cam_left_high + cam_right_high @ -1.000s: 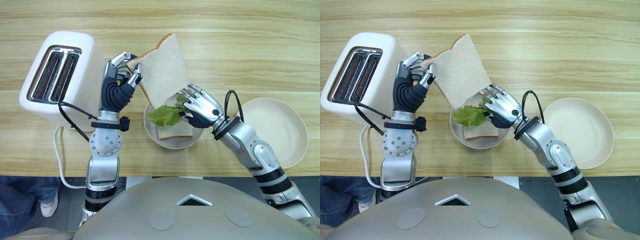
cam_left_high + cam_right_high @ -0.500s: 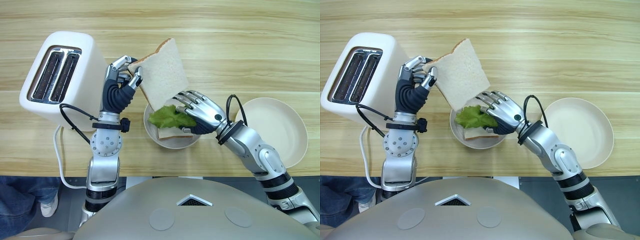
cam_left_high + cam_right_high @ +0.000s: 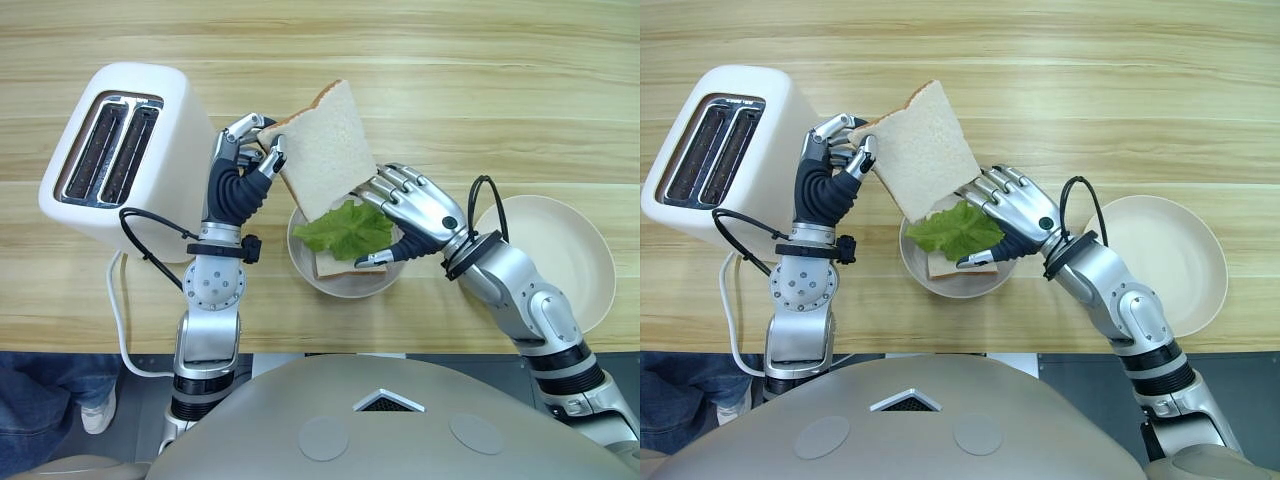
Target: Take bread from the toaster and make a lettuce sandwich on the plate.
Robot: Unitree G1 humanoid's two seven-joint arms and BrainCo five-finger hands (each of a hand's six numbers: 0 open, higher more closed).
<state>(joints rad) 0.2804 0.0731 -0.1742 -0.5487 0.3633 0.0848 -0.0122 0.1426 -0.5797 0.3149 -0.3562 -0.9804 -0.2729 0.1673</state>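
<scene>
R hand (image 3: 418, 208) has just spread wide, leaving lettuce (image 3: 347, 229) on bottom slice (image 3: 340, 267) in plate (image 3: 303, 267). L hand (image 3: 243, 165) still pinches top slice (image 3: 328, 145) just above; capping probably next.

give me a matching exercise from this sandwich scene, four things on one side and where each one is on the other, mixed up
Things:
1. toaster
2. raised bread slice
3. lettuce leaf
4. right plate

Places:
a. lying on the lower bread slice in the middle plate
b. furthest left
c. pinched in the left hand, tilted
d. furthest right

Pairs: 1-b, 2-c, 3-a, 4-d
</scene>
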